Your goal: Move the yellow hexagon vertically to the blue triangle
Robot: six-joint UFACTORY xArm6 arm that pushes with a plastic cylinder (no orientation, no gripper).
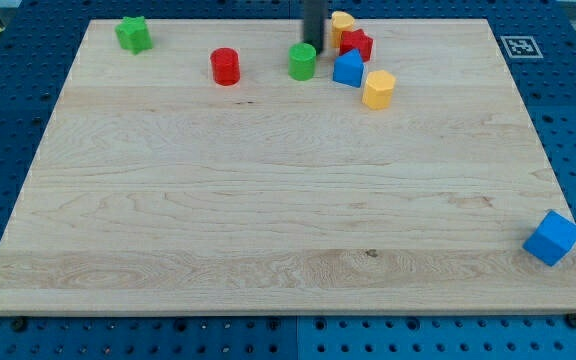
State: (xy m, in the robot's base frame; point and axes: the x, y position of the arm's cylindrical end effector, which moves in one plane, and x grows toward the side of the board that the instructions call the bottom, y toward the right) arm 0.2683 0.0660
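The yellow hexagon (378,89) lies near the view's top, right of centre. The blue triangle (347,69) sits just up-left of it, close to touching. A red block (357,43) and a second yellow block (342,21) crowd behind the triangle. My tip (313,47) comes down from the view's top edge, just left of the blue triangle and right behind the green cylinder (303,61). The tip is about two block widths up-left of the yellow hexagon, with the blue triangle between.
A red cylinder (225,66) lies left of the green one. A green star-shaped block (133,34) sits at the top left corner. A blue cube (552,238) rests at the board's lower right edge. A tag marker (518,46) is off the board, top right.
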